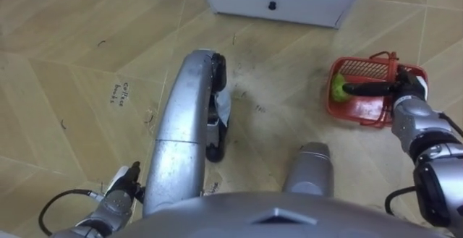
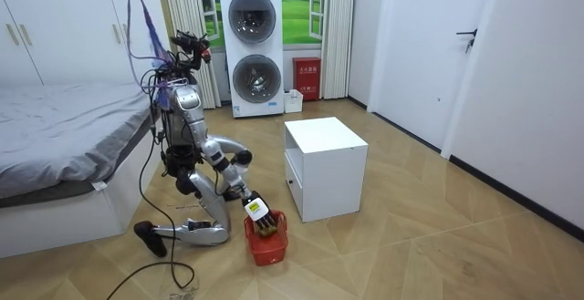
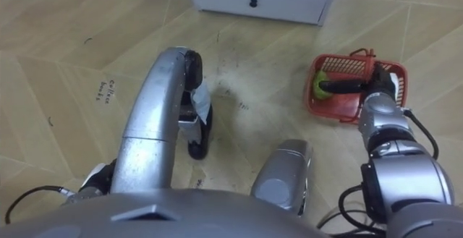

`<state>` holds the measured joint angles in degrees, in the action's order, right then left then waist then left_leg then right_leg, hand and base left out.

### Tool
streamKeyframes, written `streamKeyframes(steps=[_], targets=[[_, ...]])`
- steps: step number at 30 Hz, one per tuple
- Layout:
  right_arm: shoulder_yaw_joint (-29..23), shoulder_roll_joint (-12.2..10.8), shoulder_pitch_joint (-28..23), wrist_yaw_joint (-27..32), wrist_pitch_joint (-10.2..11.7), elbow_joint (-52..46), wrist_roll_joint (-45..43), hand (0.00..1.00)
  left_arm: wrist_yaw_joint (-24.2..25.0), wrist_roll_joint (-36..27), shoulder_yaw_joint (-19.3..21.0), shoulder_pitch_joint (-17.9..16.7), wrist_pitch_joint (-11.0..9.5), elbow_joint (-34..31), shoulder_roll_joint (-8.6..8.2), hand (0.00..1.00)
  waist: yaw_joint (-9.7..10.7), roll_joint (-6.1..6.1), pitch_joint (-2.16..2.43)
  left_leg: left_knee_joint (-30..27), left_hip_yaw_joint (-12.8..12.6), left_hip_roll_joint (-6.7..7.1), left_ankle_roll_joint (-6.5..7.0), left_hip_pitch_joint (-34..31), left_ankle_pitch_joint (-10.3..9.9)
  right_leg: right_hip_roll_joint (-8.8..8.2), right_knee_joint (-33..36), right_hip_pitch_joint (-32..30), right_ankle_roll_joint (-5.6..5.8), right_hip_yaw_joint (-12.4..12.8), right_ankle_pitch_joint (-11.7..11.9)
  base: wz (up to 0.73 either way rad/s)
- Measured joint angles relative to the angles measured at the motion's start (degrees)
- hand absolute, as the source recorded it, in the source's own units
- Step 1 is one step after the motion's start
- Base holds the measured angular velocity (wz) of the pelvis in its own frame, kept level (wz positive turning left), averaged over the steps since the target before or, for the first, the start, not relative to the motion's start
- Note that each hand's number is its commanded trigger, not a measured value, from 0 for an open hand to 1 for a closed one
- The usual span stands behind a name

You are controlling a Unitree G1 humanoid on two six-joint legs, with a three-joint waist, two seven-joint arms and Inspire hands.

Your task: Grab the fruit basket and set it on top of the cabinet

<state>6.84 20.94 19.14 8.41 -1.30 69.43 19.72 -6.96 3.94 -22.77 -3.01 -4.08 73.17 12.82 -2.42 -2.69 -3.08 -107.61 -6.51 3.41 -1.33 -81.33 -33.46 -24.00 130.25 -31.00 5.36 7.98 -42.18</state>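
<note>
Your robot kneels low on the wooden floor (image 2: 411,236) between the bed (image 2: 64,122) and a white drawer cabinet (image 2: 324,163), its right arm stretched down to the red fruit basket (image 1: 365,110). The basket stands upright on the floor just off the cabinet's front corner, to the right of the robot's knees, its open top showing. Your right robot hand (image 1: 409,87) sits over the basket's right rim. Its dark fingers (image 1: 365,88) lie out straight across the opening, curled round nothing, with their tips just beside a green fruit (image 1: 338,87) at the basket's left wall. A red handle (image 1: 383,55) runs across the basket under the hand. In the room view the hand hangs just above the basket, which rests on the boards.

Your left robot hand (image 1: 121,191) shows at the lower left of the eye views, down near the floor beside the left thigh; you cannot tell whether it is open or closed. A dark knob (image 1: 272,6) marks the cabinet's drawer front at the top of the eye views. At the far wall in the room view stands a stacked washer and dryer (image 2: 254,49), and a shut white door (image 2: 493,63) is set in the wall at the room view's right.
</note>
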Motion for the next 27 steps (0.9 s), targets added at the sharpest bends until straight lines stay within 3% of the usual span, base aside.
streamKeyframes(steps=[8, 17, 27], targets=[[1.7, 1.5, 0.1, -2.5, -0.1, 3.5, 0.0, 1.00, 2.4, 0.0, 0.0, 0.0, 0.8, 0.0, -0.05, 0.00, -3.0, 0.08, 0.04, 0.3, 0.0, 0.22, -0.19, 0.0, 0.1, -0.18, 0.0, 0.0, 0.00, -0.2, 0.0, 0.00], [3.2, 1.4, 0.0, -4.3, -1.3, 4.1, 0.1, 1.00, 3.8, 0.0, 0.0, 0.2, 1.2, -0.1, -0.05, 0.00, -4.3, 0.11, 0.06, 0.3, -0.4, 0.34, -0.17, 0.0, 0.1, -0.77, 0.0, 0.0, 0.00, -0.3, 0.0, 0.00], [3.2, 1.5, 0.1, -4.3, -1.3, 4.1, 0.2, 1.00, 4.1, 0.0, 0.0, 0.2, 1.3, -0.2, -0.06, 0.00, -4.3, 0.08, 0.04, 0.3, -0.4, 0.29, -0.16, 0.0, 0.1, -0.76, 0.0, -0.1, 0.00, -0.2, 0.0, 0.00]])
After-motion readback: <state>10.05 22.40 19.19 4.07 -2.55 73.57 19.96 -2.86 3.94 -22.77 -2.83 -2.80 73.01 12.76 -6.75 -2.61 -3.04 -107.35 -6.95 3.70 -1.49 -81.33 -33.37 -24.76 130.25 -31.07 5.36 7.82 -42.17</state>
